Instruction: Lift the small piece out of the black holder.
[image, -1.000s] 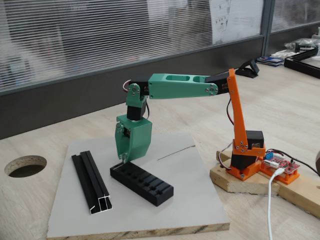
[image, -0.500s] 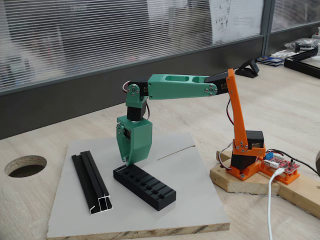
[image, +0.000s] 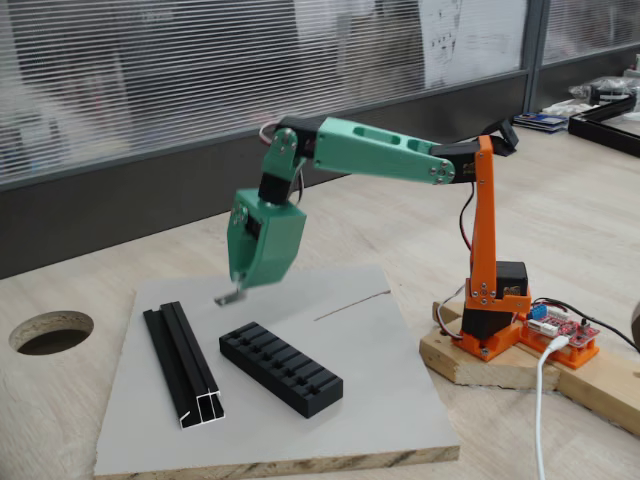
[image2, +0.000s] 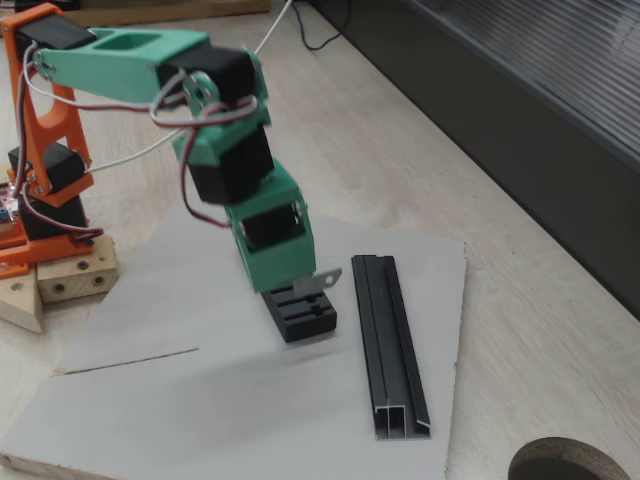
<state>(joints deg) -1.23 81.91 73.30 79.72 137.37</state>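
The small piece (image: 230, 297) is a thin grey tab clamped at the tip of the gripper (image: 237, 291). It hangs in the air above the black holder (image: 281, 368), clear of the holder's slotted top and toward its far left end in a fixed view. In another fixed view the small piece (image2: 321, 281) projects sideways from the gripper (image2: 300, 283), directly over the visible end of the black holder (image2: 300, 310). The jaws are closed on the tab, and only one end of it appears to be gripped.

The black holder lies flat on the grey board (image: 400, 400). The black channel profile (image: 183, 363) lies beside the holder on the same board, a narrow gap away from it.

Risks from this state:

- Slip. The tab is tiny and probably held by a narrow edge, so a jolt or any easing of the jaws could release it. It would fall onto the holder or the board.
- Rotation in the grip. The overhanging end may pivot and spoil any later placement.
- Collision. A descent or swing across the holder could catch the tab on a slot edge, or drag the holder, which looks unfixed.
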